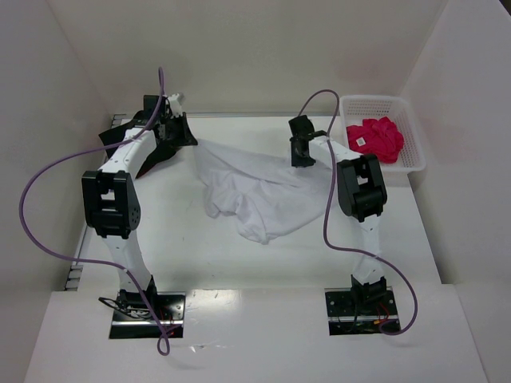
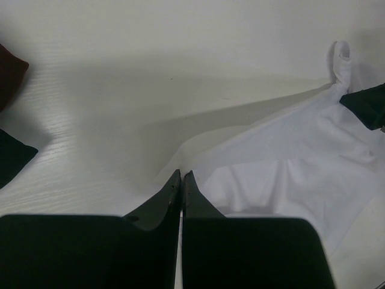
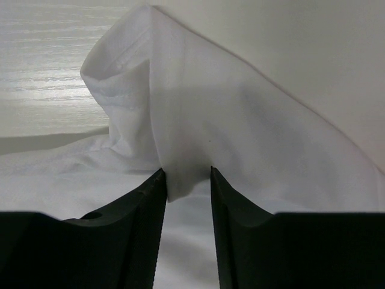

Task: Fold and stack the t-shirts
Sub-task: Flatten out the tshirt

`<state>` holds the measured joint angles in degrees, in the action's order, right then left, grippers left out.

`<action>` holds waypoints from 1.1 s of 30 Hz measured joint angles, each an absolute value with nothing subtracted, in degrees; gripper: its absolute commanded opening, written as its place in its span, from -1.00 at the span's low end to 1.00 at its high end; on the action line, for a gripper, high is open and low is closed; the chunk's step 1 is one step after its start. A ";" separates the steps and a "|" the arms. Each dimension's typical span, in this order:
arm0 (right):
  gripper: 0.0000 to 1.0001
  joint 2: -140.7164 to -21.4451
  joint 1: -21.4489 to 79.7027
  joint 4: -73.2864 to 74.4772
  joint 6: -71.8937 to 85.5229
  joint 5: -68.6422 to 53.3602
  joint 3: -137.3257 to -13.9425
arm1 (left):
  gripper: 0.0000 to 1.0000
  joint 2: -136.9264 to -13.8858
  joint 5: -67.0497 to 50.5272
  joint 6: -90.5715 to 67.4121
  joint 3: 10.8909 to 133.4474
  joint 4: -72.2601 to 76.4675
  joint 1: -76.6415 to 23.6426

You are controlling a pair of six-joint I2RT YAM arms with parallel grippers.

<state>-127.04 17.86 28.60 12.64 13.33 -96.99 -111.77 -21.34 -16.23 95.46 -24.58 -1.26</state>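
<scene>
The white t-shirt (image 1: 263, 195) lies bunched in the middle of the table, its far edge stretched between both grippers. My left gripper (image 1: 194, 144) is shut on its left corner; in the left wrist view the jaws (image 2: 181, 174) are pressed together with the cloth (image 2: 289, 174) running off to the right. My right gripper (image 1: 302, 159) is closing on a thick fold of it; in the right wrist view (image 3: 186, 171) the cloth (image 3: 240, 120) tents up from between the tips. The pink-red t-shirt (image 1: 377, 137) lies crumpled in the basket. A dark red cloth (image 2: 9, 72) and a black cloth (image 2: 12, 156) show at far left.
The white lattice basket (image 1: 415, 140) stands at the back right corner. White walls close the table at the back and both sides. The right gripper (image 2: 367, 105) shows in the left wrist view. Purple cables loop off both arms.
</scene>
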 measured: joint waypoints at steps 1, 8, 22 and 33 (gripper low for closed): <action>-0.25 -127.04 17.75 28.61 12.71 13.34 -96.99 | -1.00 -111.77 -21.34 -16.23 95.46 -24.58 -1.16; -0.83 -127.04 17.67 28.49 12.88 13.37 -96.97 | -1.00 -111.77 -21.34 -16.23 95.46 -24.58 -0.89; -1.00 -124.72 16.43 28.96 13.54 15.00 -100.28 | -1.00 -111.77 -20.83 -15.24 99.21 -27.61 1.08; -1.00 -111.16 10.92 30.51 10.65 14.75 -126.60 | -1.00 -107.32 -19.37 -12.23 120.73 -32.18 3.81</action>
<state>-111.16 10.92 30.51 10.65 14.75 -126.60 -107.32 -19.37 -12.23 120.73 -32.18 3.81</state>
